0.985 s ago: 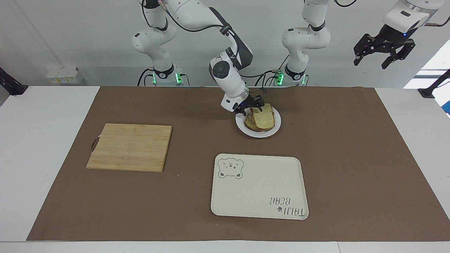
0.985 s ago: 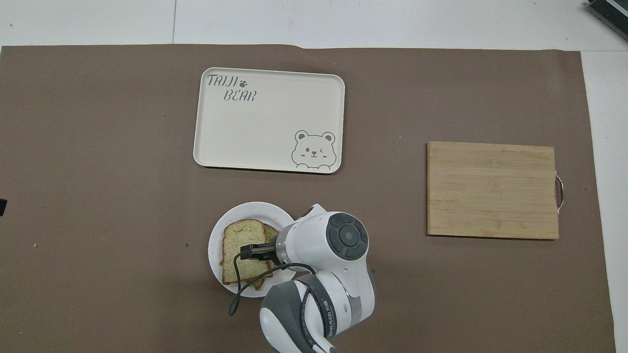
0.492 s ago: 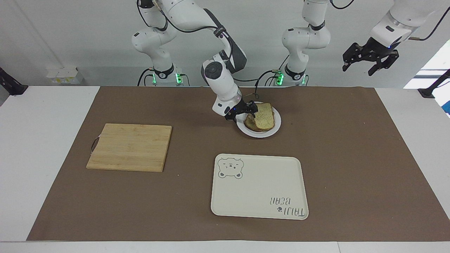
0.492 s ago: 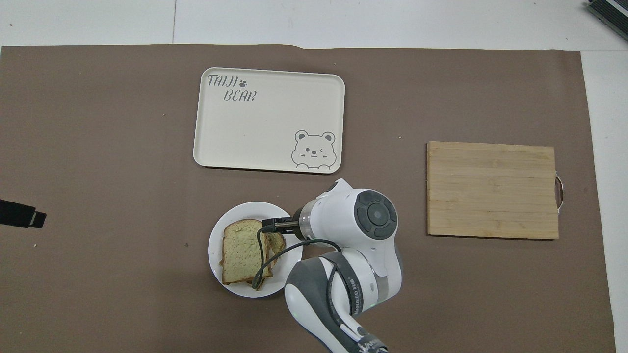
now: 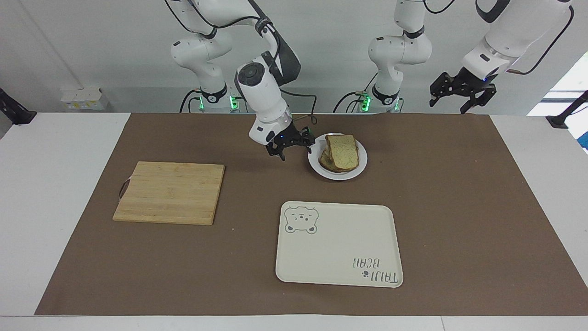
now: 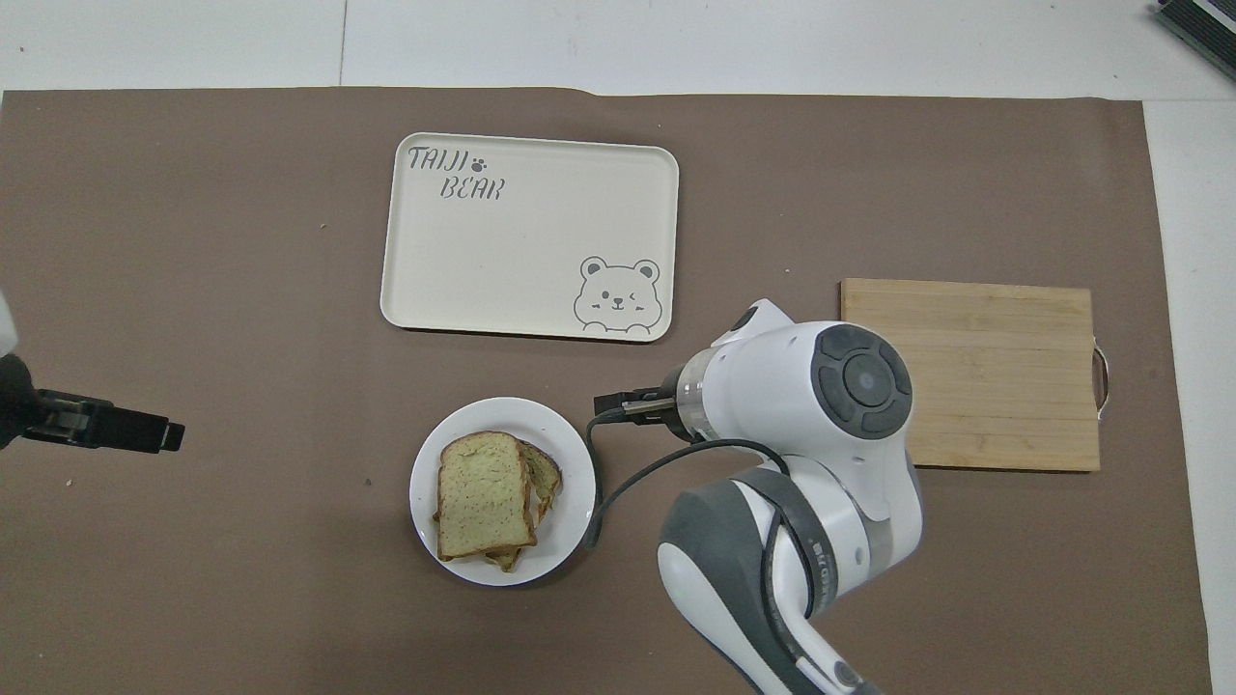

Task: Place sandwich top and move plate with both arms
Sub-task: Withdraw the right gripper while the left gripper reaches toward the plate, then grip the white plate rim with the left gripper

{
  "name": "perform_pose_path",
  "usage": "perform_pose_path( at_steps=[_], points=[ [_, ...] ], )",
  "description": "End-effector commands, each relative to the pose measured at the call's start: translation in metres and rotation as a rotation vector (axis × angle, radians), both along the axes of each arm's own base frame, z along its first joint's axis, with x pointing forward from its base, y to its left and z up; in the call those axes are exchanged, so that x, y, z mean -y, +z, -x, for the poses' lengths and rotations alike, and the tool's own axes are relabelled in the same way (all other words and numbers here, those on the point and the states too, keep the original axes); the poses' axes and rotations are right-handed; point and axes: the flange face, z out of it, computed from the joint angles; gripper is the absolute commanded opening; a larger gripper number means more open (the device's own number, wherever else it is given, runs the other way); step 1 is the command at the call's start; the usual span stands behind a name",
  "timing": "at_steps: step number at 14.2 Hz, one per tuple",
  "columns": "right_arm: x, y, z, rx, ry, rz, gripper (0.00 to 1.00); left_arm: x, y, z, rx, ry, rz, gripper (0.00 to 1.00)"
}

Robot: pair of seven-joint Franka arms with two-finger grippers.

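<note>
Now the sandwich top (image 5: 343,152) lies on the stack of bread on the small white plate (image 5: 360,169), slightly skewed so that the lower slice (image 6: 546,473) peeks out along one edge. The plate sits on the brown mat (image 5: 459,207), toward the robots' end of the table (image 5: 55,193) and roughly midway along it.

The right end effector (image 5: 291,146) hangs low just beside the plate's rim, toward the right arm's end of the table, over bare mat. Its fingers are spread apart and hold nothing; it touches neither bread nor plate.

The left end effector (image 5: 461,94) is raised high in the air toward the left arm's end of the table, over the mat's edge, well apart from the plate. Its fingers are also spread and carry nothing.

The cream bear-print tray (image 5: 294,271) lies farther from the robots than the plate. The bamboo cutting board (image 5: 170,192) rests toward the right arm's end of the table, well apart from the plate.
</note>
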Motion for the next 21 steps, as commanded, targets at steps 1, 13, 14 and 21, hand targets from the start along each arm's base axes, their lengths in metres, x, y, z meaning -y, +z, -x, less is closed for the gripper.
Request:
perform_pose_path(
  at_steps=[1, 13, 14, 21],
  points=[
    [0.022, 0.021, -0.001, 0.01, 0.044, 0.074, 1.0, 0.006, -0.03, 0.005, 0.025, 0.04, 0.084, 1.0],
    [0.171, 0.112, -0.021, -0.043, -0.08, 0.183, 1.0, 0.016, -0.235, 0.039, 0.017, 0.046, 0.454, 0.59],
    [0.186, 0.121, -0.025, -0.031, -0.09, 0.202, 1.0, 0.015, -0.246, 0.045, 0.022, 0.024, 0.478, 0.54],
    [0.267, 0.18, -0.038, 0.01, -0.135, 0.241, 1.0, 0.029, -0.3, 0.067, 0.024, 0.08, 0.572, 0.43]
  ],
)
